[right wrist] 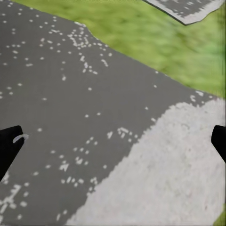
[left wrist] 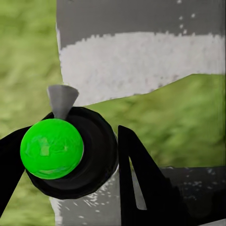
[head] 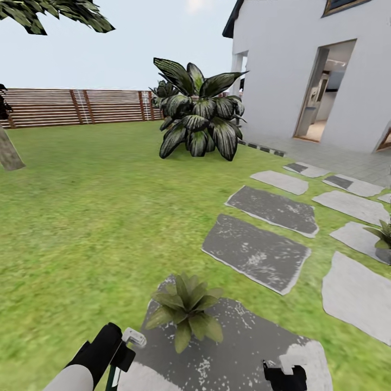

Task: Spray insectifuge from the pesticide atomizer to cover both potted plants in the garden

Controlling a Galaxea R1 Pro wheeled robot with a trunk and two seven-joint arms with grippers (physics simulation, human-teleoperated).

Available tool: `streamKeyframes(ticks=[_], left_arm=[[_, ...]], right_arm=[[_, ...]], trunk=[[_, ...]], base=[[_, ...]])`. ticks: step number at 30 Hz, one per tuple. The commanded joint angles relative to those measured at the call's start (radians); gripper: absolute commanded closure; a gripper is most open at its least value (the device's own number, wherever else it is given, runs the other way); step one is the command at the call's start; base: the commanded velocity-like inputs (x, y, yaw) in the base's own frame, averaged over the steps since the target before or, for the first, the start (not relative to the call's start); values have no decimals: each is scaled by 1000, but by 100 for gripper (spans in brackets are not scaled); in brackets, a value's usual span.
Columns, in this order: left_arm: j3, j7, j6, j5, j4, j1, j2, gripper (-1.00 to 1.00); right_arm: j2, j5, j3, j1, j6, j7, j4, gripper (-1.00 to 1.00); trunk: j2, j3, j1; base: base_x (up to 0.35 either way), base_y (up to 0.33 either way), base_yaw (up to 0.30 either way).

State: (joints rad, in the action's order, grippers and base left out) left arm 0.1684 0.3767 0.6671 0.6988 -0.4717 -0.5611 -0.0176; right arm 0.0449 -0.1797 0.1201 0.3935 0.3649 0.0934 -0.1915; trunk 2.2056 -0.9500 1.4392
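Stretching away to a brown slatted fence, the garden lawn is rough green grass crossed by flat, speckled grey stepping stones. One potted plant, a spiky green rosette, sits at six o'clock on the nearest stone; the other at three o'clock. The left gripper is clamped on the atomizer, round, glossy green and black. The right gripper has its fingertips spread apart.
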Motion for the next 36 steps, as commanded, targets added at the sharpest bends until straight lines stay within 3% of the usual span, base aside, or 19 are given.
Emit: streamKeyframes(ticks=[1, 9, 20, 23, 25, 26, 28, 31, 36], left_arm=[[8, 8, 3, 11, -2, 0, -2, 100], [7, 8, 5, 13, -4, 0, 0, 100], [7, 10, 6, 7, -6, -9, 11, 100], [6, 48, 20, 9, -4, -14, 14, 100], [6, 92, 42, 23, -10, -16, 17, 100], [6, 135, 58, 68, -16, -17, 28, 100], [6, 176, 63, 108, -18, -18, 34, 100], [6, 218, 55, 123, -20, -12, 34, 100], [5, 220, 50, 126, -18, -4, 29, 100]], right_arm=[[0, -11, 7, 1, 3, 2, 1, -100], [0, -11, 7, 1, 3, 2, 1, -100], [0, -11, 7, 0, 3, 2, 1, -100], [0, -11, 7, 1, 3, 2, 1, -100], [0, -11, 7, 1, 3, 2, 1, -100], [0, -11, 7, 0, 3, 2, 1, -100], [0, -11, 7, 1, 3, 2, 1, -100], [0, -11, 7, 1, 3, 2, 1, -100], [0, -11, 7, 1, 2, 2, 1, -100]], trunk=[[0, -1, 0], [0, -1, 0], [0, -1, 0], [0, -1, 0], [0, -1, 0], [0, -1, 0], [0, -1, 0], [0, -1, 0], [0, -1, 0]], base=[[0, -262, 89], [33, -184, 196], [2, -5, 10], [0, 0, 0], [0, 0, 0], [0, 0, 0], [0, 0, 0], [0, 0, 0], [0, 0, 0]])
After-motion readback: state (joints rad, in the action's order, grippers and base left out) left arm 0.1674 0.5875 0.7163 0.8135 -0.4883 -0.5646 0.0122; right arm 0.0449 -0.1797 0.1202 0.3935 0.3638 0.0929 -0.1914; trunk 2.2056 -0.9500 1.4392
